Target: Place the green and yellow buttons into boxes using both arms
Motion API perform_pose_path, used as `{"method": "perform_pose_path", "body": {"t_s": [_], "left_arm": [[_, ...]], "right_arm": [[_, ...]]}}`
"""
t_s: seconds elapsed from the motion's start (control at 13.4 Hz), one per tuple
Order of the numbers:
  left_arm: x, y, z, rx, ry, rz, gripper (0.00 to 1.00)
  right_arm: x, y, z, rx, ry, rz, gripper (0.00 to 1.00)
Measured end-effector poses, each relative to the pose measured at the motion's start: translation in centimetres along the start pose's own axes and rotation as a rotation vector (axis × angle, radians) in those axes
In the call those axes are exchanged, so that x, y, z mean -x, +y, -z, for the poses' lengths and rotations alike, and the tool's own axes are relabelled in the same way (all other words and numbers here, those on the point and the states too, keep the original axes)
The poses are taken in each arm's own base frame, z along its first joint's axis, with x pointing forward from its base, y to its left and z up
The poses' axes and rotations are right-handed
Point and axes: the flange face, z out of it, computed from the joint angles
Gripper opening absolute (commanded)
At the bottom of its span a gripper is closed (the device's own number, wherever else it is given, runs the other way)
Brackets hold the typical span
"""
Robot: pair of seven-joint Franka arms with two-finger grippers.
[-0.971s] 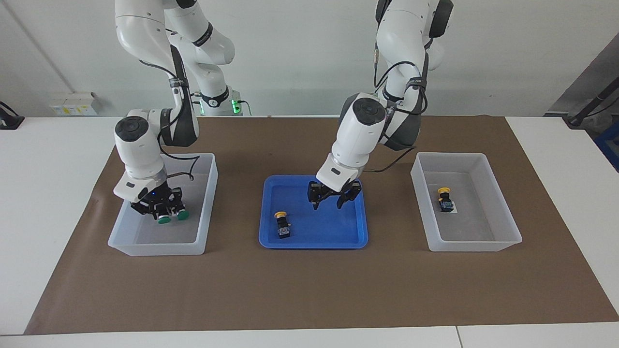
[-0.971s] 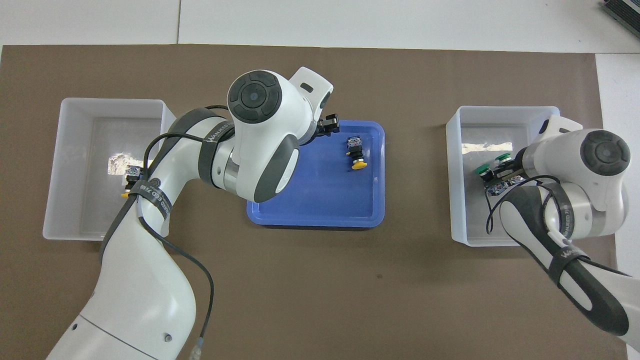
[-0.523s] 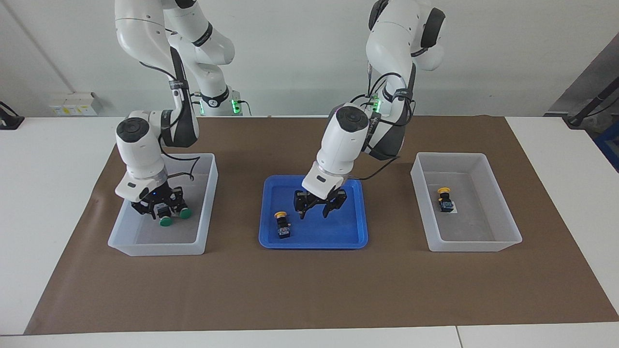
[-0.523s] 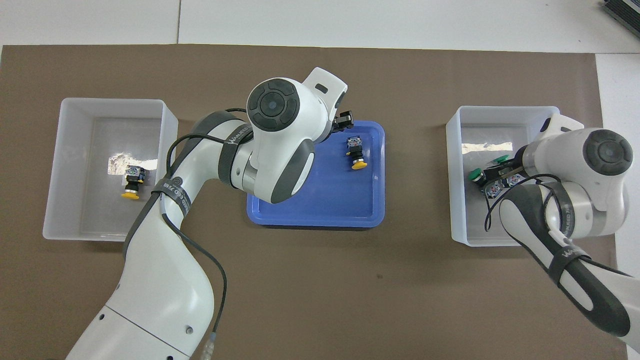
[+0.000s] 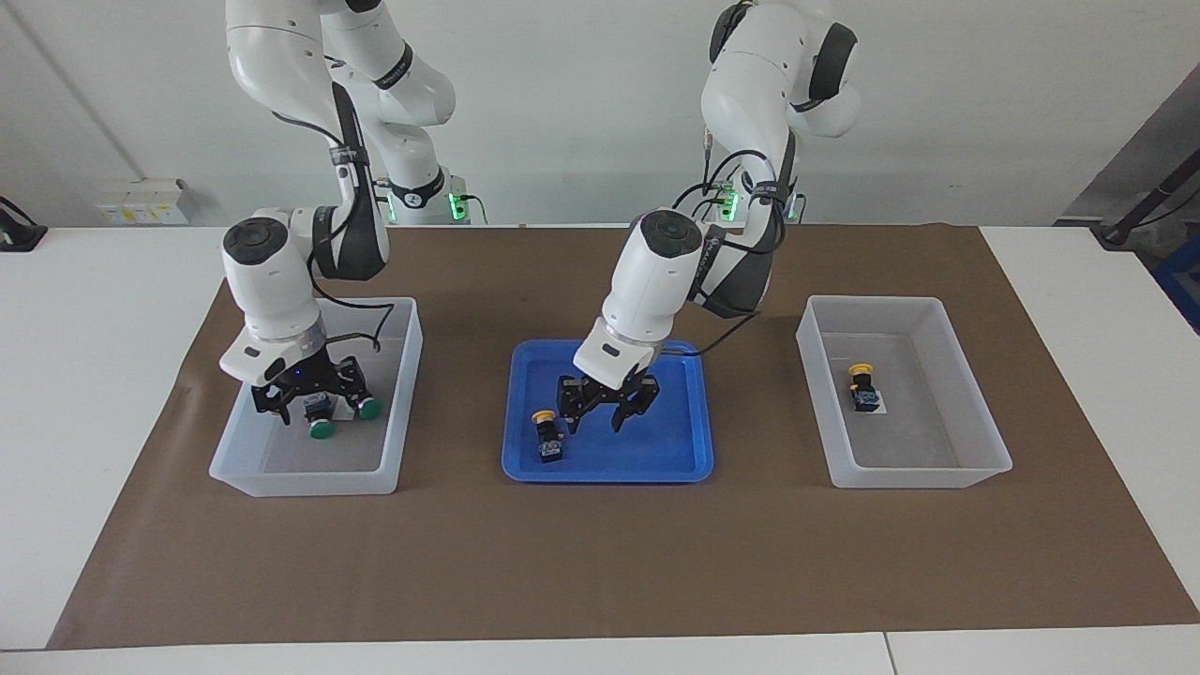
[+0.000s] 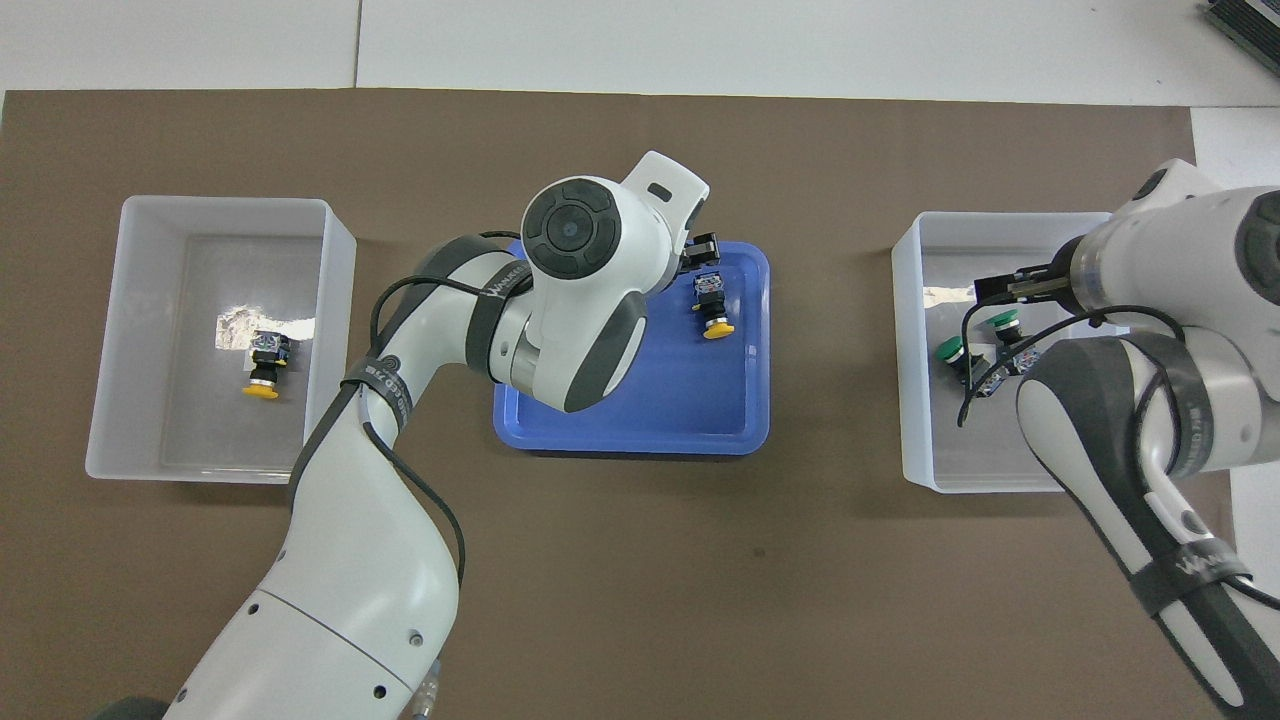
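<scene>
I see a small black-bodied push-button with a round yellow cap (image 5: 545, 433) lying in the shallow blue plastic tray (image 5: 675, 464), just beside my left gripper (image 5: 593, 425), whose fingers stand apart and empty over the tray. My right gripper (image 5: 312, 409) hangs spread wide over two green-capped buttons (image 5: 323, 427) lying in the translucent whitish bin (image 5: 394, 394).
</scene>
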Motion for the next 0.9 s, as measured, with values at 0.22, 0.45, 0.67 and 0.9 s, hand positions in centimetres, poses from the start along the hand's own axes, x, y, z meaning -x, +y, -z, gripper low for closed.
{"method": "perform_pose_path", "body": {"t_s": [0.22, 0.45, 0.67, 0.9], "left_arm": [[2.3, 1.9, -2.3, 0.006, -0.013, -0.034, 0.7], [3.8, 3.4, -2.6, 0.011, -0.021, -0.06, 0.7], [4.9, 3.9, -4.0, 0.002, -0.036, -0.075, 0.7], [5.0, 4.1, -4.8, 0.001, -0.037, -0.078, 0.69]], "right_arm": [[-0.1, 0.8, 4.5, -0.023, 0.0, -0.101, 1.0], [1.1, 1.5, 8.5, -0.011, -0.022, -0.169, 1.0], [3.6, 3.2, 13.8, -0.004, -0.077, -0.225, 1.0], [5.8, 5.5, 18.1, -0.005, -0.136, -0.277, 1.0]]}}
